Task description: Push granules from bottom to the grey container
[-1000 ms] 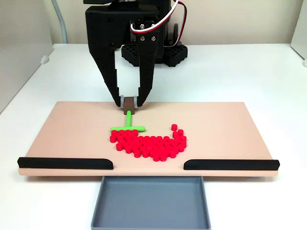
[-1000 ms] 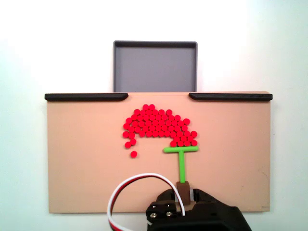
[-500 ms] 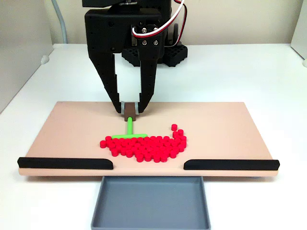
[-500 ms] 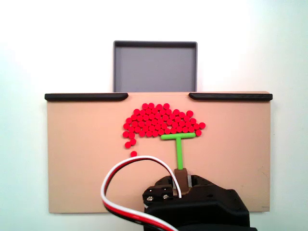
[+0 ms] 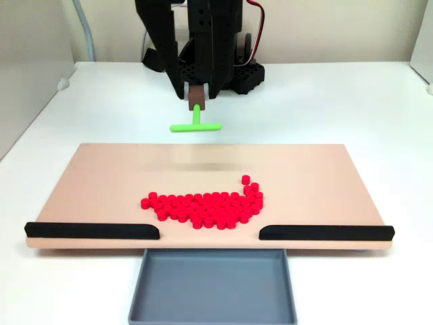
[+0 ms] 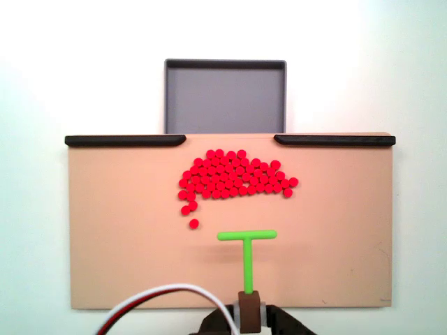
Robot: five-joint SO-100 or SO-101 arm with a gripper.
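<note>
Granules (image 6: 234, 174) lie clustered on the board (image 6: 112, 230), just short of the gap between the black strips (image 6: 126, 140), with stragglers at the cluster's left. The grey container (image 6: 225, 98) lies beyond that gap. The end effector (image 5: 197, 95), closed on the green pusher (image 6: 246, 248), is lifted opposite the container; bar parallel to the cluster's long axis.

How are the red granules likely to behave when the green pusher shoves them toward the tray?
The granules are many small loose cylinders on a smooth board, so they probably slide easily and spread sideways. One stray lies apart, suggesting some escape past the pusher. Any that tip over may roll, so several passes toward the grey container seem likely.
</note>
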